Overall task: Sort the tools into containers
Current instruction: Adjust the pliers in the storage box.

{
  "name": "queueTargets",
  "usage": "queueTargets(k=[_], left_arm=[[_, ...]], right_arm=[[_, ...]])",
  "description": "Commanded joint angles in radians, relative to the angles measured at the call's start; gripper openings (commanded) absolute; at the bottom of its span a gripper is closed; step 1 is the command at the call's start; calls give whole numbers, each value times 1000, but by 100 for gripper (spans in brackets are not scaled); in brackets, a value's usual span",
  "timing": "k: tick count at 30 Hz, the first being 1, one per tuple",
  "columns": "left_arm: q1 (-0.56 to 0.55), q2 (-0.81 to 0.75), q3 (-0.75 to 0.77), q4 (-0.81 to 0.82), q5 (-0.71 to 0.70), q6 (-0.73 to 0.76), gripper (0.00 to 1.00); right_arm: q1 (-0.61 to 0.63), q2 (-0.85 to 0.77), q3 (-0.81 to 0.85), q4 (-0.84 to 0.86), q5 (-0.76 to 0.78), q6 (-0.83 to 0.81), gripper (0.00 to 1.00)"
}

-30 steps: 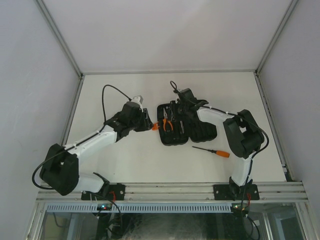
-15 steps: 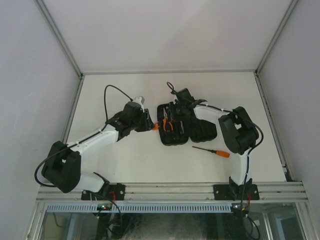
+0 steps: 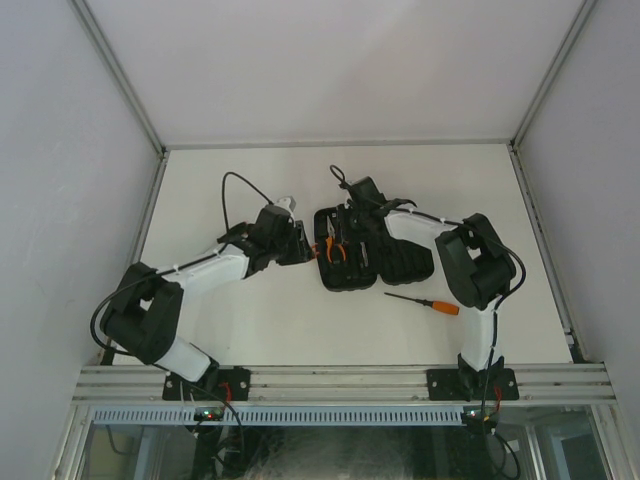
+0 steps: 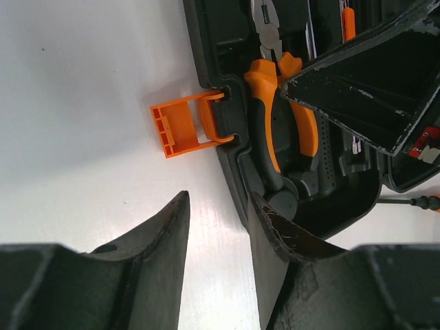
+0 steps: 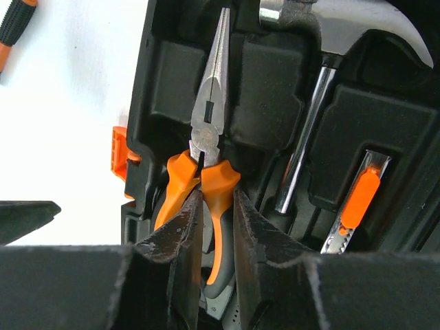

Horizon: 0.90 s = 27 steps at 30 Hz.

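Orange pliers [image 5: 206, 180] are the centre of it: they lie in a moulded slot in the left half of the open black case [image 3: 400, 262], nose pointing to the far side. The right gripper [image 5: 217, 194] is down over the handles, its fingers [image 5: 184, 237] drawn in to a narrow gap with the right-hand handle sitting between them. Both pads look right up against the rubber, but I cannot tell whether they are truly biting on it.

Over on the left, the left gripper [image 4: 218, 199] hangs low above the table just beside the case's left edge, jaws well apart, nothing between them but bare white surface. The orange latch [image 4: 184, 128] sticks out from the case wall just beyond its fingertips, and they are not touching it.

Inside the case, to the right of the pliers, the hammer [image 5: 309, 130] lies with its steel head at the far end. One screwdriver [image 3: 425, 302], orange handle to the right, lies loose on the table near the case's near right corner.

The table [image 3: 250, 320] is plain white, with the case about mid-table. Pale walls [image 3: 330, 70] close in the left, right and far sides, and a metal rail [image 3: 350, 378] runs along the near edge.
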<state>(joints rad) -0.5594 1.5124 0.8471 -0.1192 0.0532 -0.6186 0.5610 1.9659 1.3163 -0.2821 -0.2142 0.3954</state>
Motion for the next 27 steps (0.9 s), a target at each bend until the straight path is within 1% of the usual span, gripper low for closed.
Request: queueTargets(k=[1, 6, 14, 27], left_arm=[[7, 29, 32, 77, 34, -5, 43], [5, 61, 24, 121, 89, -20, 42], [6, 102, 19, 146, 105, -42, 40], [5, 175, 14, 166, 129, -49, 31]], right_arm=[[5, -1, 41, -8, 47, -2, 14], [7, 3, 52, -14, 59, 11, 12], [7, 14, 75, -23, 64, 36, 10], [7, 21, 81, -24, 61, 49, 9]])
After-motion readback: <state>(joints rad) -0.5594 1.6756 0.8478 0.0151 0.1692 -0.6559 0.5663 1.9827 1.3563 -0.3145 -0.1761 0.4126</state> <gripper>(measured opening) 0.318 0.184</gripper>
